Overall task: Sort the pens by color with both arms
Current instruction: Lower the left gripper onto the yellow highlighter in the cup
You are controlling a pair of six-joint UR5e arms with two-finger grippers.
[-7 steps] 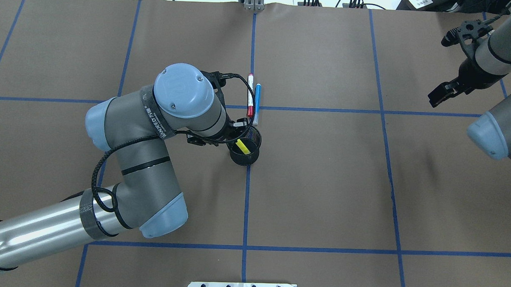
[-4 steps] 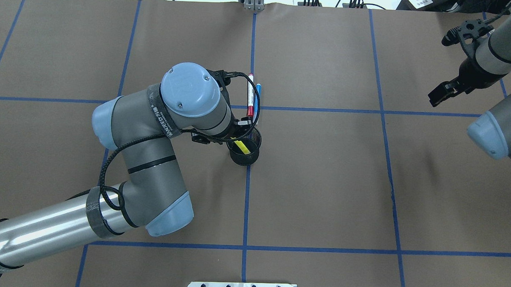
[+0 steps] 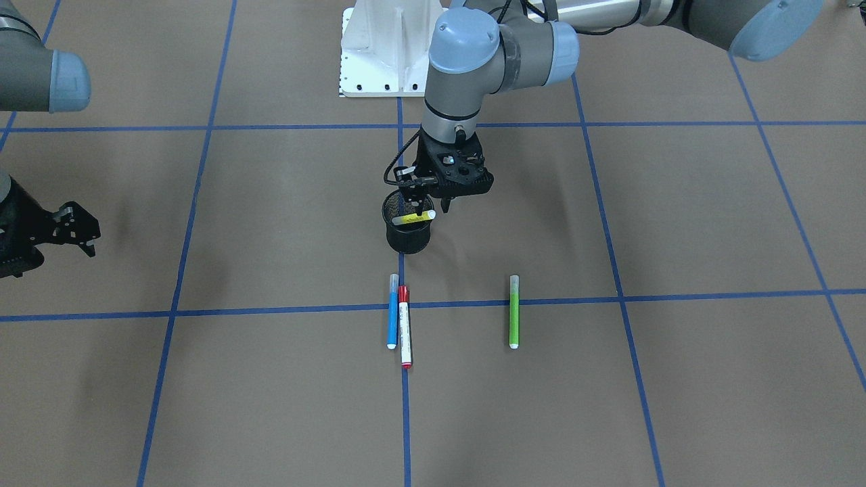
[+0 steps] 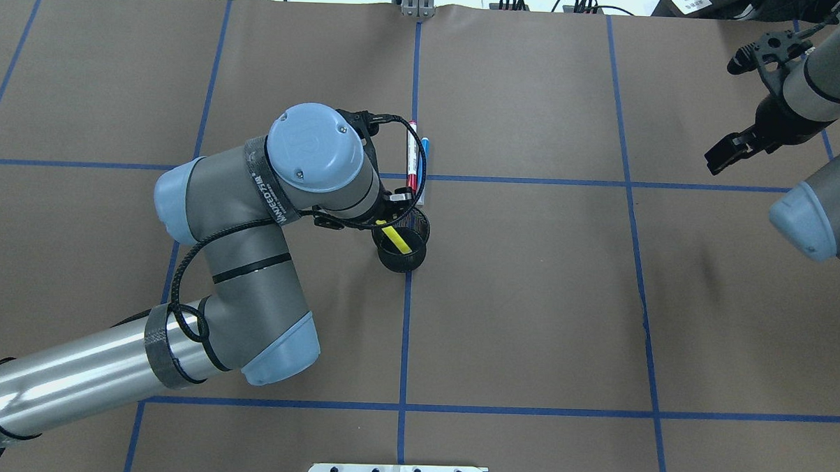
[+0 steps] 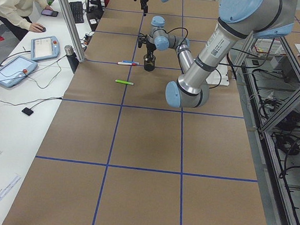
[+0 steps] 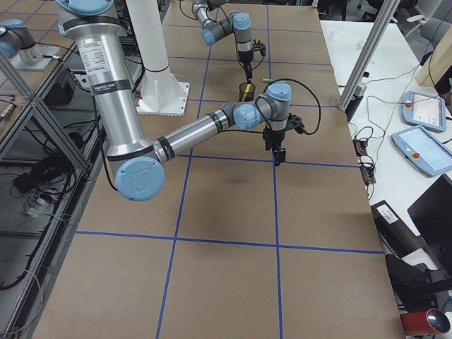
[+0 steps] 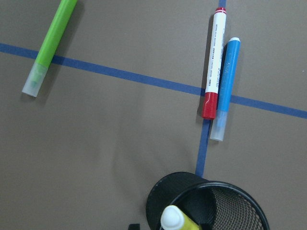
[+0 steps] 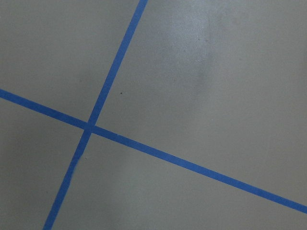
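Note:
The yellow pen leans inside the black mesh cup, its cap over the rim. My left gripper is half open and closing around the top of the yellow pen at the cup's rim. The blue pen and the white pen with the red cap lie side by side on the centre tape line beyond the cup. The green pen lies apart; in the overhead view my left arm hides it. All show in the left wrist view: green, red-capped, blue. My right gripper is open and empty, far off at the right.
Brown paper with a grid of blue tape lines covers the table. The white metal pedestal stands at the robot's side. My left arm's black cable loops over the two pens in the overhead view. An operator's desk with tablets lies beyond the far edge.
My left arm has barely moved over the cup, and its cable still crosses the blue and red-capped pens. The yellow pen stays in the cup. The right gripper has not moved.

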